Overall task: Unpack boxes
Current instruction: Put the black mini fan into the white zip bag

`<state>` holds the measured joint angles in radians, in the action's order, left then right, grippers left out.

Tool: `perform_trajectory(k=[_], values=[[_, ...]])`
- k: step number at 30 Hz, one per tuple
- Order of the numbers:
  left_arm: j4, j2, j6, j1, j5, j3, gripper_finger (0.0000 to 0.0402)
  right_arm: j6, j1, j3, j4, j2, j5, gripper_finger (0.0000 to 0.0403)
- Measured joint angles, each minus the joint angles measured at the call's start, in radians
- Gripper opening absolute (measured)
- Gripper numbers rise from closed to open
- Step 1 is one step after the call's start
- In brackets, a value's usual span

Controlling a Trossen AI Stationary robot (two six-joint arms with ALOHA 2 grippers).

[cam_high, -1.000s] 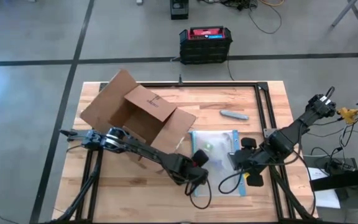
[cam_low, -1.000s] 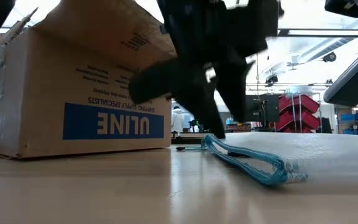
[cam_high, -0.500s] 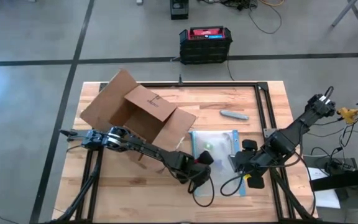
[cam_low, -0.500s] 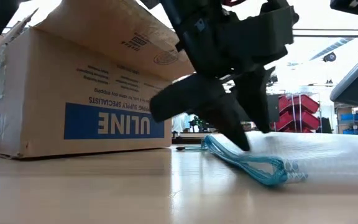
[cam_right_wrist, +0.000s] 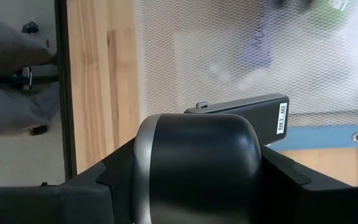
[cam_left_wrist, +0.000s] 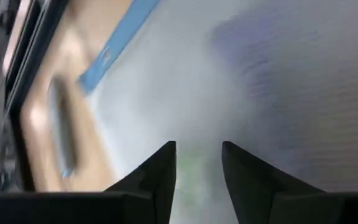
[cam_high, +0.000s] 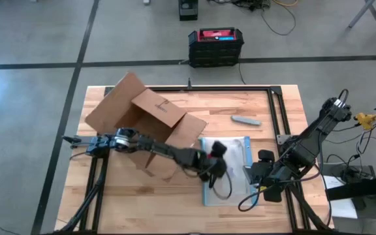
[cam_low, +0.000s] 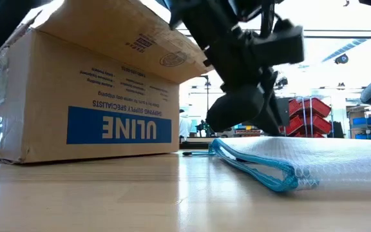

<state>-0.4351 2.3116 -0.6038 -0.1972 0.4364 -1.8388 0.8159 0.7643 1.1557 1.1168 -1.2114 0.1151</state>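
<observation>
The brown cardboard box (cam_high: 142, 121) with the blue ULINE label (cam_low: 118, 125) stands with its opening up at the table's left, flaps open. To its right a clear mesh pouch (cam_high: 234, 177) with blue edges lies flat on the wood. My left gripper (cam_high: 218, 155) reaches past the box and hovers over the pouch's middle. In the left wrist view its fingers (cam_left_wrist: 197, 158) stand a little apart above the mesh (cam_left_wrist: 260, 74), with something green showing between them. My right gripper (cam_high: 266, 175) holds a dark device at the pouch's right edge. My left gripper comes at the pouch's mesh face (cam_left_wrist: 194, 134) slanting down from the table's left. Whether its fingertips touch the mesh, I cannot tell.
A small grey object (cam_high: 245, 120) lies on the wood beyond the pouch. A black frame rail (cam_high: 279, 117) runs along the table's right part. A black crate with a red top (cam_high: 215, 46) sits on the floor past the far edge.
My left gripper has swung from the pouch's near left corner toward the table's right and far side. It has tipped up and now stands over the pouch's middle. The box and the pouch have stayed in place.
</observation>
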Motion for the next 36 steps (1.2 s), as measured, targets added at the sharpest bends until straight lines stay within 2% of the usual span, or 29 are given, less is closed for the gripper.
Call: perform_trajectory(k=[8, 13, 20, 24, 29, 32, 34, 36], values=[[-0.042, -0.001, 0.246, 0.126, -0.004, 0.012, 0.0088, 0.025, 0.000, 0.000, -0.007, 0.000, 0.021, 0.0213], [-0.188, -0.001, 0.350, 0.178, 0.000, 0.037, 0.0080, 0.052, 0.000, 0.000, -0.007, 0.000, 0.027, 0.0213], [-0.514, -0.004, 0.525, 0.189, -0.012, 0.031, 0.0080, 0.038, 0.000, 0.000, -0.007, 0.000, 0.046, 0.0213], [-0.744, -0.010, 0.711, 0.174, -0.148, 0.029, 0.0080, 0.020, -0.001, 0.000, -0.008, 0.000, 0.073, 0.0213], [-0.930, -0.011, 0.911, 0.135, -0.449, 0.034, 0.0080, -0.022, -0.001, 0.000, -0.008, 0.000, 0.131, 0.0213], [-0.911, -0.028, 0.907, 0.093, -0.625, 0.035, 0.0080, -0.050, -0.001, 0.000, -0.019, 0.000, 0.161, 0.0213], [-0.895, -0.052, 0.872, 0.050, -0.669, 0.035, 0.0080, -0.071, -0.001, 0.000, -0.042, 0.000, 0.178, 0.0213], [-0.884, -0.077, 0.832, 0.003, -0.665, 0.035, 0.0080, -0.098, -0.001, 0.000, -0.064, 0.000, 0.182, 0.0213]])
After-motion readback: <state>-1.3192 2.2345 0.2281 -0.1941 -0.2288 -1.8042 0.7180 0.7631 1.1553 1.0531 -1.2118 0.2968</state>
